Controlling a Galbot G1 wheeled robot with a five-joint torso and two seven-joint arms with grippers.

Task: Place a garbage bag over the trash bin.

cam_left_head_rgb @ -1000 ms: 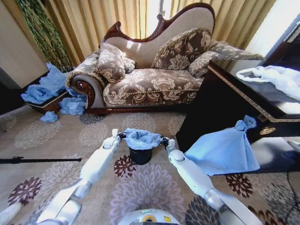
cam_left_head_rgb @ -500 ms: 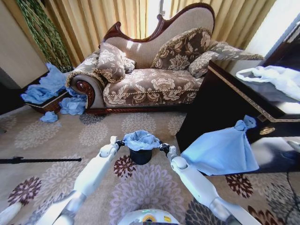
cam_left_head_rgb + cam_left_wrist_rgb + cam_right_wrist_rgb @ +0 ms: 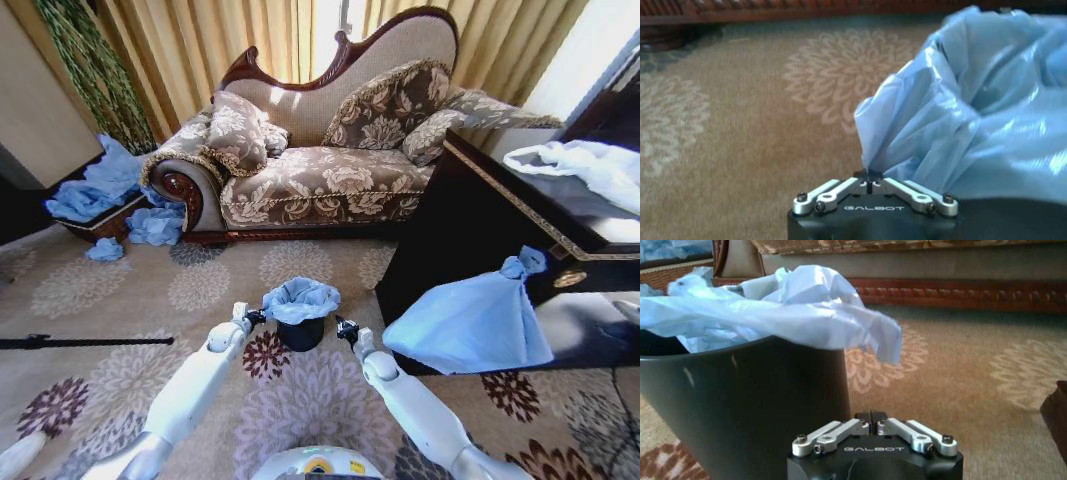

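The small black trash bin (image 3: 300, 334) stands on the patterned carpet in front of the sofa. The light-blue garbage bag (image 3: 300, 298) lies crumpled over its mouth, its edges spilling past the rim. My left gripper (image 3: 254, 318) is low beside the bin's left side. In the left wrist view this gripper (image 3: 869, 184) is shut, and a pointed corner of the bag (image 3: 973, 115) runs down into its tips. My right gripper (image 3: 342, 327) is by the bin's right side. In the right wrist view it (image 3: 870, 416) is shut, clear of the bin wall (image 3: 753, 405) and the bag's hanging flap (image 3: 773, 305).
A patterned sofa (image 3: 320, 170) stands behind the bin. A dark cabinet (image 3: 470, 220) is on the right, with a large knotted blue bag (image 3: 475, 320) leaning on it and a white bag (image 3: 590, 165) on top. Blue bags (image 3: 110, 190) are piled at the left. A black rod (image 3: 80, 342) lies on the carpet.
Both arms have drawn back toward me and lower, from the bag's rim to beside the bin. The right gripper is now free of the bag. The bin has not moved.
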